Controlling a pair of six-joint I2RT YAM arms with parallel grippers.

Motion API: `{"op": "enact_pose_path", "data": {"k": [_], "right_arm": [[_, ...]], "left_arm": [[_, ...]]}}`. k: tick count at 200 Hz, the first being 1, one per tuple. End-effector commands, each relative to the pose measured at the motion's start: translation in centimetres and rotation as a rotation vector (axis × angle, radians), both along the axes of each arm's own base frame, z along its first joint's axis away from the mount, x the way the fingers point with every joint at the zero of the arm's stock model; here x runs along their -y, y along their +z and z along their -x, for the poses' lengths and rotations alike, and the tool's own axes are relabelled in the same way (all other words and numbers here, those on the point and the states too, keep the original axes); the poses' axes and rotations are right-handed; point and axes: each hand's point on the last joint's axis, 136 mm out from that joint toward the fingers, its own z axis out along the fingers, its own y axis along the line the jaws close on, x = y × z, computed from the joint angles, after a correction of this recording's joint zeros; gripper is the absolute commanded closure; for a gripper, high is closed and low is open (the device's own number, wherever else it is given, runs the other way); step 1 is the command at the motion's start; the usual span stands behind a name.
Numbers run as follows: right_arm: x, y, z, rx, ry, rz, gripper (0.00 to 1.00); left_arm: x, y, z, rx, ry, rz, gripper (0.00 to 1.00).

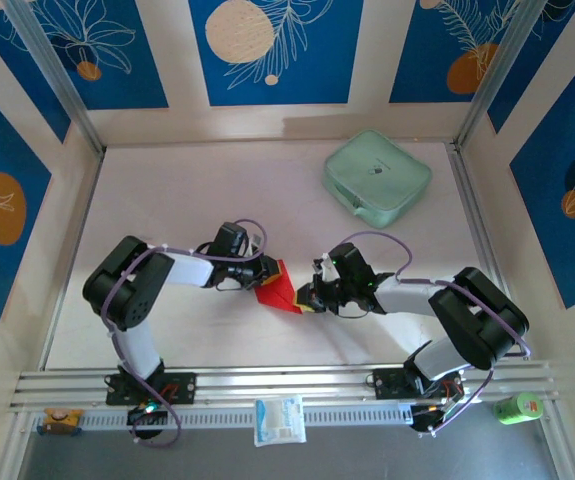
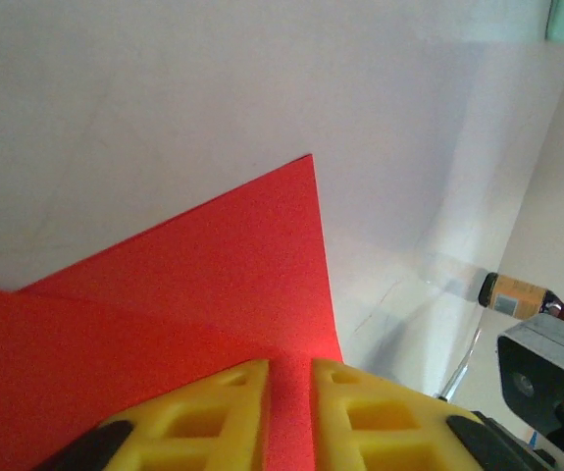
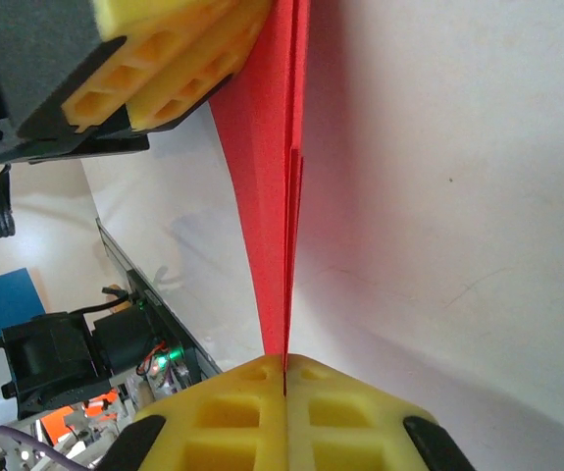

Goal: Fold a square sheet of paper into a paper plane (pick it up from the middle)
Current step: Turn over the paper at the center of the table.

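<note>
Top external: the folded red sheet of paper [image 1: 279, 288] was held between both grippers, above the table's [image 1: 187, 200] near middle.
Right gripper [image 3: 284, 365]: jaws clamped on the sheet's edge.
Left gripper [image 2: 289, 368]: narrow gap over the paper; hold could not be told.
Long axis: on edge, running from the right jaws to the left.
Pointing: one corner away from the left jaws.

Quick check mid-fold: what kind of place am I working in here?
Probably a lab robot booth: a white table walled by blue leaf-print panels, with aluminium rails along the near edge.
</note>
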Motion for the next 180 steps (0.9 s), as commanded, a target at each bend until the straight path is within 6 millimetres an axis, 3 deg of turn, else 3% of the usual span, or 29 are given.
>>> {"op": "enact_pose_path", "data": {"k": [1,36,97,180], "right_arm": [[0.3,0.8,0.5,0.013,0.023,-0.011,0.95],[0.7,1.9,0.4,0.073,0.028,0.04,0.96],[1.9,3.5,0.1,0.172,0.009,0.131,0.97],[3.8,3.7,-0.1,0.215,-0.078,0.196,0.97]], "left_arm": [[-0.9,1.1,0.1,0.029,-0.001,-0.031,0.77],[-1.1,4.2,-0.3,0.134,-0.025,-0.047,0.71],[-3.0,7.5,0.1,0.271,-0.02,-0.114,0.68],[-4.7,8.4,1.1,0.331,0.028,-0.128,0.66]]}}
